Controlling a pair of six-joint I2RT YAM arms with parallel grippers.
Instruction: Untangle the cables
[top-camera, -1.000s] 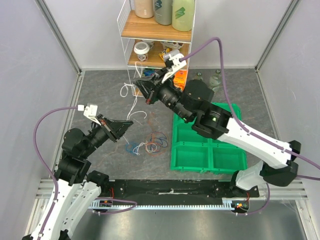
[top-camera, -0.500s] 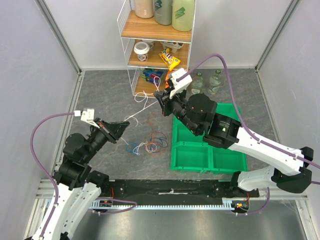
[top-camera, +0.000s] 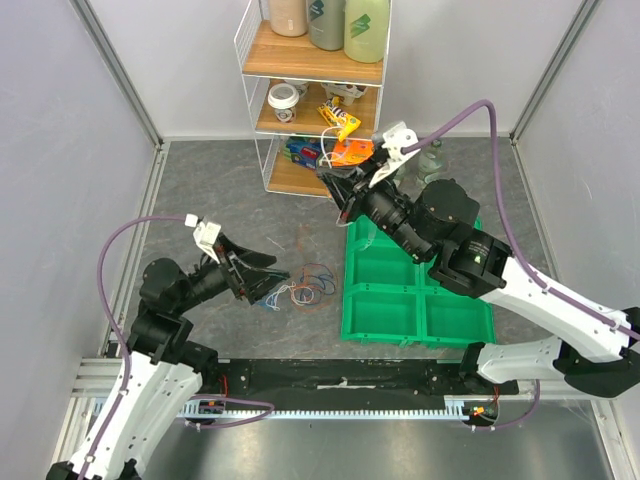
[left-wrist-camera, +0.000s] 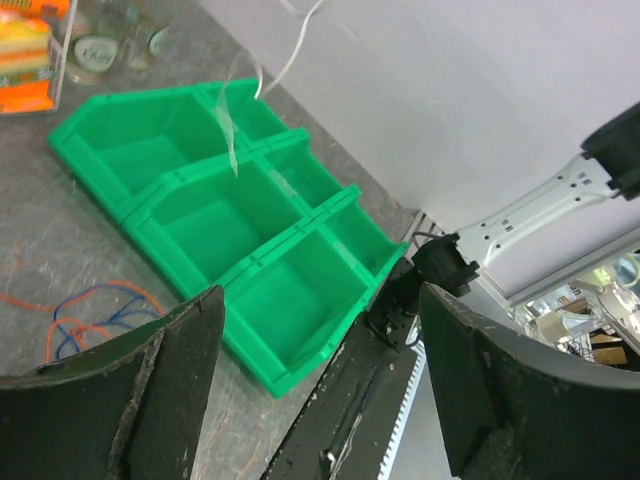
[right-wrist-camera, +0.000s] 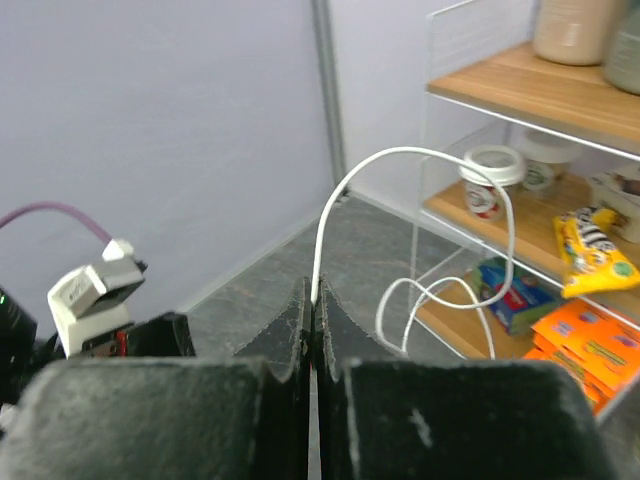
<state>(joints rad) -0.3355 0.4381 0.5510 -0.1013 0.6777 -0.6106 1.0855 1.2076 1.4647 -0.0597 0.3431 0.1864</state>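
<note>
The left fingers have just sprung wide apart and hold nothing; a moment ago they were clenched on one end of a white cable stretched between both arms. The right fingers are clenched on that white cable, which rises out of their tips, arches over and loops down in front of them, towards the wire shelf. The right arm has swung away from the left one, so the cable's free end now dangles below the right fingers, over the back compartments of the green bin. The left fingers have dropped nearer the desk. Just ahead of and below them lies what is left of the tangle, thin orange and blue loops lying flat. The white cable looks to be pulled clear of the rest, so one strand seems freed. The coloured loops still overlap one another and probably still need separating
</note>
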